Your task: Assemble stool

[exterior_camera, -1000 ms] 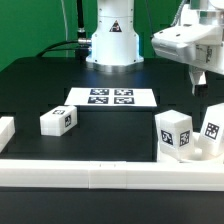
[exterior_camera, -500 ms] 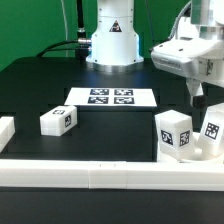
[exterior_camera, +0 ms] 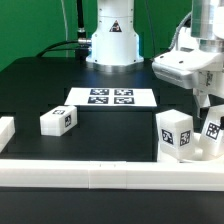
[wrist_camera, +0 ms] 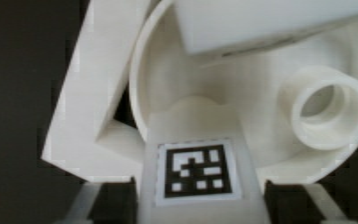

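The stool's round white seat (exterior_camera: 213, 137) lies flat at the exterior view's right, against the border rail, partly hidden by a tagged block leg (exterior_camera: 174, 132) in front of it. A second leg (exterior_camera: 58, 120) lies at the left, and a white piece (exterior_camera: 5, 129) sits at the far left edge. My gripper (exterior_camera: 206, 106) hangs just above the seat. In the wrist view the seat (wrist_camera: 194, 90) fills the picture, with a round socket (wrist_camera: 327, 104) and a tag (wrist_camera: 197, 170). My gripper (wrist_camera: 201, 205) is open, and its dark fingers (wrist_camera: 108, 203) stand on either side of a tagged leg.
The marker board (exterior_camera: 110, 98) lies at mid-table in front of the robot base (exterior_camera: 112, 40). A long low white border rail (exterior_camera: 100, 172) runs along the front edge.
My gripper has come down, from well above the seat to just over its rim. The parts have not moved.
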Available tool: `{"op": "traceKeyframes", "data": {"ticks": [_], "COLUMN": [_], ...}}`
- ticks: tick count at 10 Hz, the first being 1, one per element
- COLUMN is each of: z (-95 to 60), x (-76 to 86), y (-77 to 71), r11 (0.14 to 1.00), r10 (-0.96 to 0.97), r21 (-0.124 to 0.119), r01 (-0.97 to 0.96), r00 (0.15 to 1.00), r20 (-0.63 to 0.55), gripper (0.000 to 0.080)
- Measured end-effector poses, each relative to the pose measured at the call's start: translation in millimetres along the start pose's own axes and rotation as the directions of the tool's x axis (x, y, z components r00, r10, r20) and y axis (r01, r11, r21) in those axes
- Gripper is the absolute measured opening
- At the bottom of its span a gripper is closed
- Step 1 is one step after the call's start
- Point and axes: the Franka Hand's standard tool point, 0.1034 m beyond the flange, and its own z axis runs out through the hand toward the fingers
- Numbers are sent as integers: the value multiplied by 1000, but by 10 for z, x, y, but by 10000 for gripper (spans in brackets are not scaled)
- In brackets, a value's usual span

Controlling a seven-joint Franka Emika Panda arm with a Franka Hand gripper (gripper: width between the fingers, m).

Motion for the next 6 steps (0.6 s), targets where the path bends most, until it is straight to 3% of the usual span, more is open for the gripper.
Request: {"op": "traceKeyframes", "data": {"ticks": [4, 5, 6], "z": [-1, -6, -31], "x": [-17, -32, -84], "y": [-3, -21, -60], "r11": [1000, 997, 984], "r10": [26, 74, 171], "r21": [0, 14, 57], "r01": [-26, -74, -171], "r00": [1000, 997, 985], "r20": [0, -1, 5], "gripper": [341, 341, 343]}}
